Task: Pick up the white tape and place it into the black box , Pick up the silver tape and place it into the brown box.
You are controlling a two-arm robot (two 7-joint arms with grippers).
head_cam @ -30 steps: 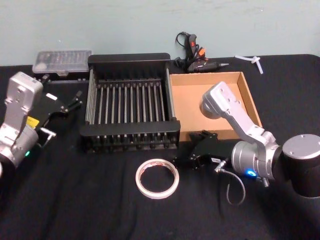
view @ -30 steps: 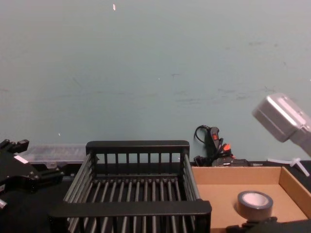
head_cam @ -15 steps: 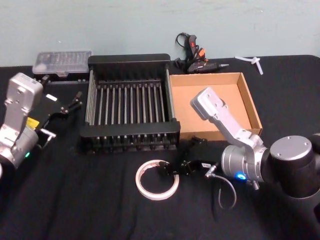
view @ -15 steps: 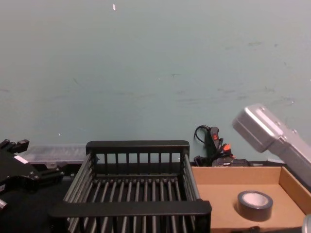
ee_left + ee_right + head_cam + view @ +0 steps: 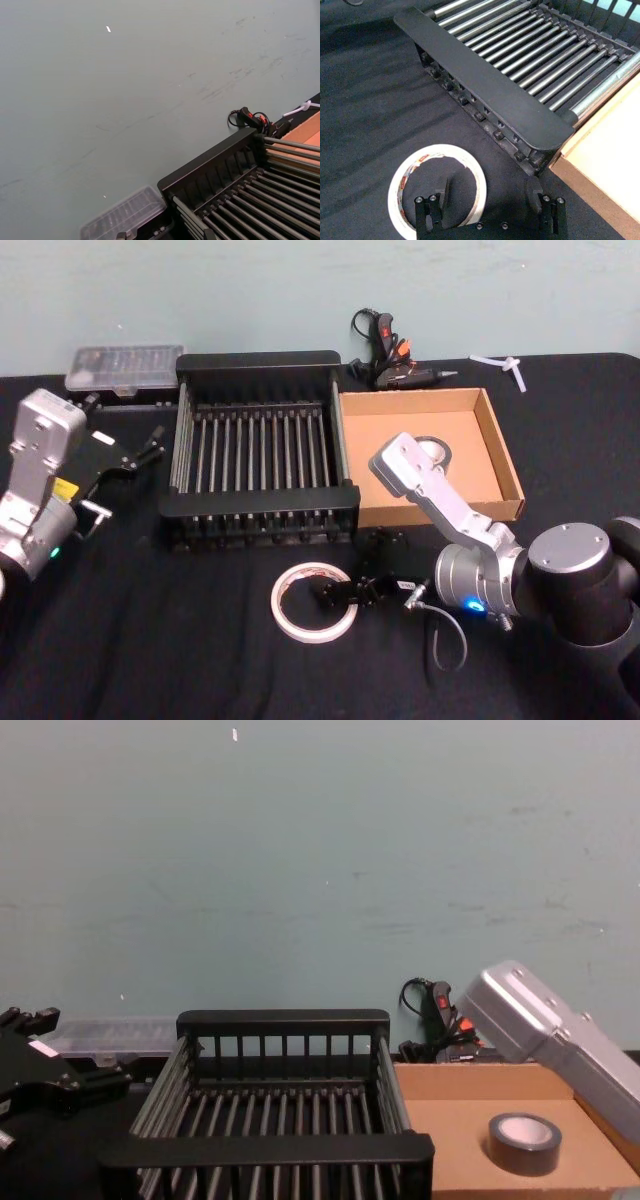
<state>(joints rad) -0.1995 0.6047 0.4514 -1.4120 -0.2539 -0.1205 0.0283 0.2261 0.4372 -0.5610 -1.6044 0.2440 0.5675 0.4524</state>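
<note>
Right gripper (image 5: 490,192) newly arrived over white tape (image 5: 438,187), fingers spread, apparently straddling its right-side rim; grasp next.

Black box (image 5: 285,1020) sits centre, slatted back wall upright, metal floor rods running toward the camera, thick near rim across the bottom. Brown box (image 5: 470,1082) touches its right side, open top. Silver tape (image 5: 523,1143) lies flat on the cardboard floor, pale core facing up. Right arm's grey link (image 5: 545,1040) slants across the brown box's right part, above the tape. Left gripper (image 5: 60,1080) at lower left, beside the crate, black. Clear plastic case (image 5: 110,1035) behind it. Black glue gun (image 5: 440,1005) with orange trigger against the teal wall (image 5: 320,850).
</note>
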